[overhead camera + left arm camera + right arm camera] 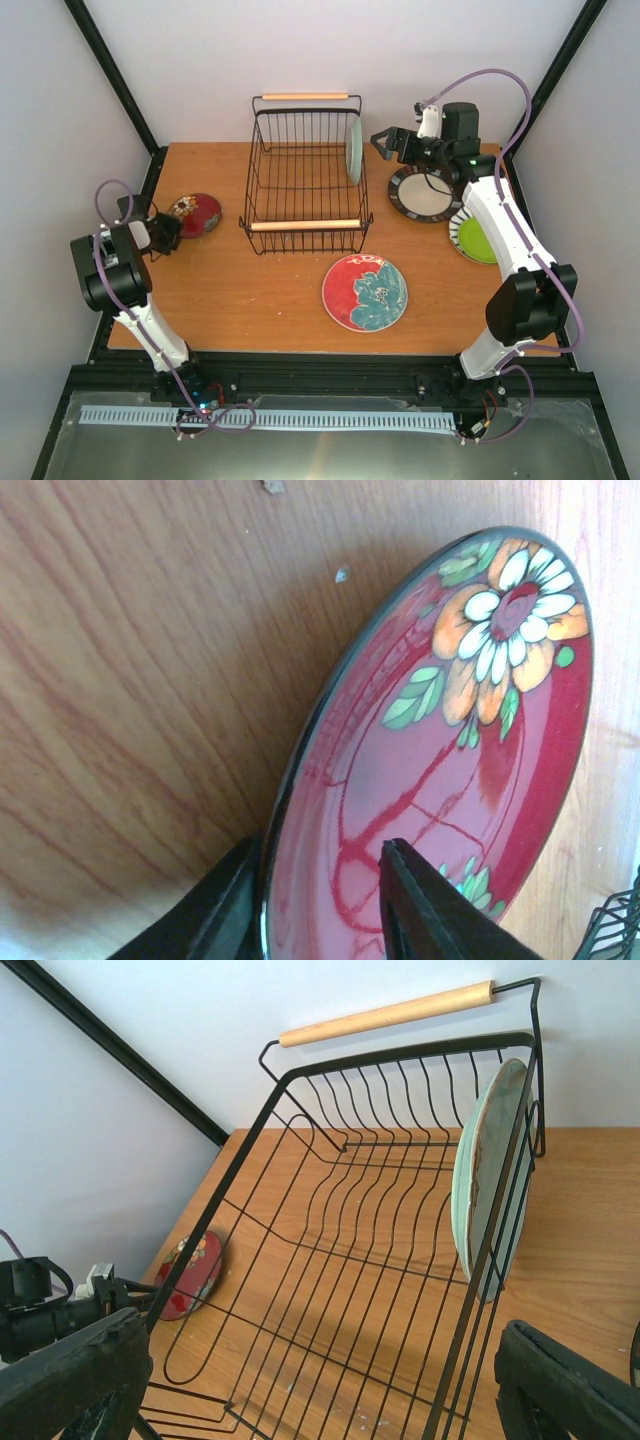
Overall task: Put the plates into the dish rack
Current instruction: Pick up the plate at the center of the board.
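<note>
Left tool (320,880): closing around near rim of small dark red floral ceramic plate (450,740), plate tilted steeply over wooden table (250,300), on table's left side, left of rectangular black wire dish rack (262,190). Right tool (320,1390): spread wide, gripping nothing, hovering just beside rack's right wall, with round mint green plate (485,1180) standing on edge inside against that wall. Flat on table: round red plate with teal flower (365,292) near front of rack, black-rimmed cream plate (422,195) and lime green striped-rim plate (478,242) right of rack.
</note>
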